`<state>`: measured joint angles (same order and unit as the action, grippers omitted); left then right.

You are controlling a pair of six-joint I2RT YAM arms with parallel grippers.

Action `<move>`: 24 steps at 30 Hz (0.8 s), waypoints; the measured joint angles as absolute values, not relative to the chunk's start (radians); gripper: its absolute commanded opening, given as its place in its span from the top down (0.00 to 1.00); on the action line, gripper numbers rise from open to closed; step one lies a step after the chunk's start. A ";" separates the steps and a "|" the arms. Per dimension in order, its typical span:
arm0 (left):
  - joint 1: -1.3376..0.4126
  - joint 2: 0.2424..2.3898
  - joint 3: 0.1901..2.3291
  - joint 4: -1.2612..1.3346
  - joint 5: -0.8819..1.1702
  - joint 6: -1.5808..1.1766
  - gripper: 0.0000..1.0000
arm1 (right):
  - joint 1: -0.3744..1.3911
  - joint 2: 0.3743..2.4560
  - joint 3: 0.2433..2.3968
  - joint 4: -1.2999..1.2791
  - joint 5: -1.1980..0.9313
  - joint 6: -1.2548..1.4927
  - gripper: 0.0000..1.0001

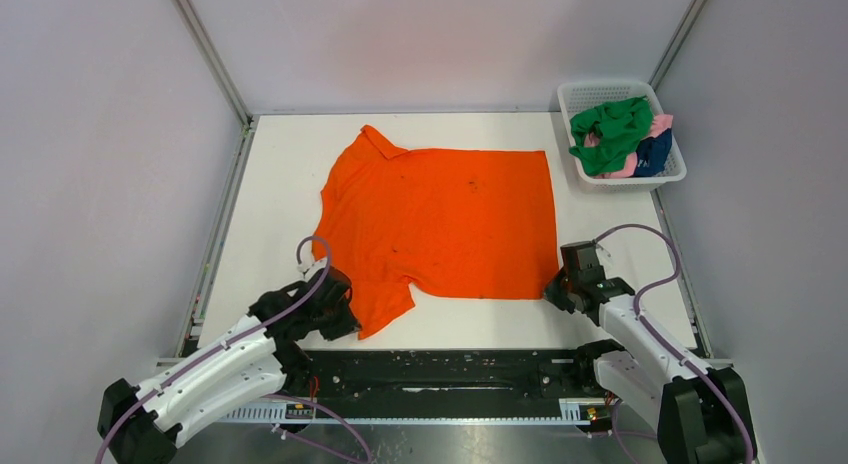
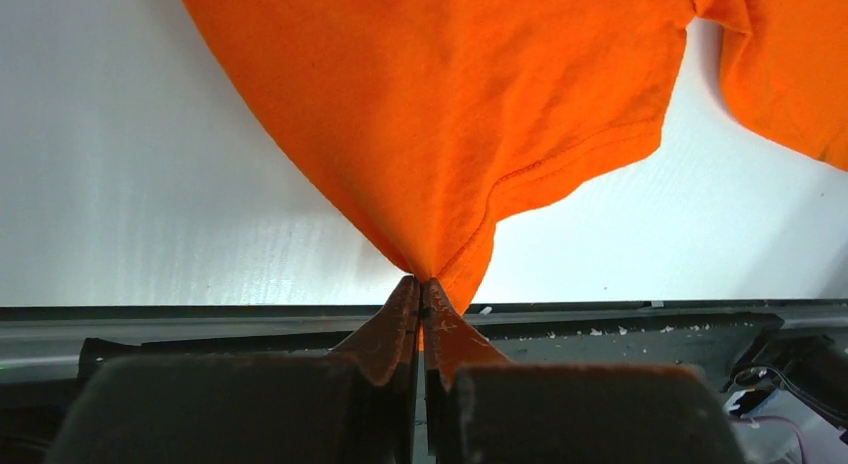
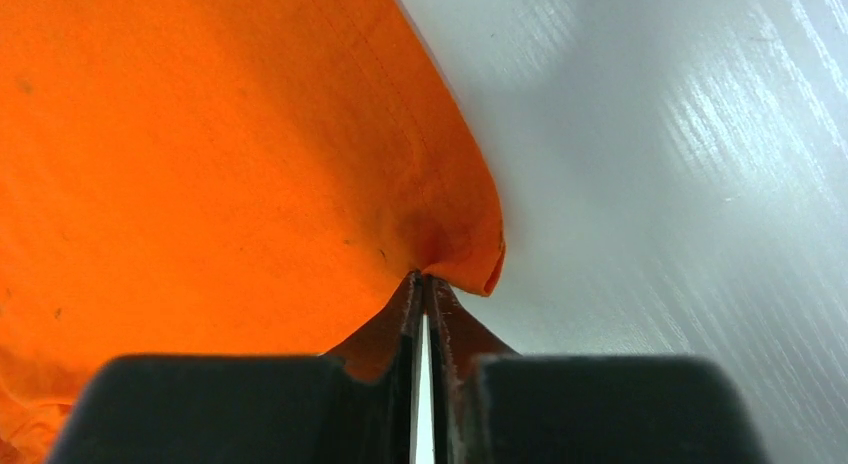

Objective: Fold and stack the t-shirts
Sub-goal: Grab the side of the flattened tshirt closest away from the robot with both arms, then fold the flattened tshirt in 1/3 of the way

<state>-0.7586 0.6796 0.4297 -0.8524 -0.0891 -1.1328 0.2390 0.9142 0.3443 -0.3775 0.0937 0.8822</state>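
Orange t-shirt (image 1: 440, 219) spread flat; left tool (image 2: 422, 282) clamps sleeve (image 2: 520, 114), right tool (image 3: 424, 277) hem corner (image 3: 470, 249).

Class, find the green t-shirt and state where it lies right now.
In the top view, the green t-shirt lies crumpled in the white basket at the far right corner, right of the spread orange t-shirt.

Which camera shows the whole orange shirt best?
The top view: the orange shirt lies spread flat on the table, nearly all of it visible. The left wrist view shows only part of the shirt, with a sleeve pinched by the left gripper; the right wrist view shows only part of it, with a corner pinched by the right gripper.
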 measured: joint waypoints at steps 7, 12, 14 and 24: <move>-0.759 0.714 0.469 -0.805 -0.047 -1.097 1.00 | 0.239 0.938 0.366 -0.374 0.086 0.824 1.00; -0.755 0.770 0.543 -0.781 -0.040 -1.068 1.00 | 0.239 0.936 0.419 -0.375 0.083 0.768 1.00; -0.742 0.791 0.576 -0.771 -0.038 -1.051 1.00 | 0.239 0.935 0.439 -0.375 0.080 0.748 1.00; -0.502 0.895 0.741 -0.724 0.020 -0.949 1.00 | 0.239 0.999 0.546 -0.376 0.066 0.685 1.00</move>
<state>-0.5018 0.8951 0.7406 -0.7238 0.0204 -0.9485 0.2394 0.9985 0.5465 -0.3756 0.0662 0.6846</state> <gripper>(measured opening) 0.010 0.016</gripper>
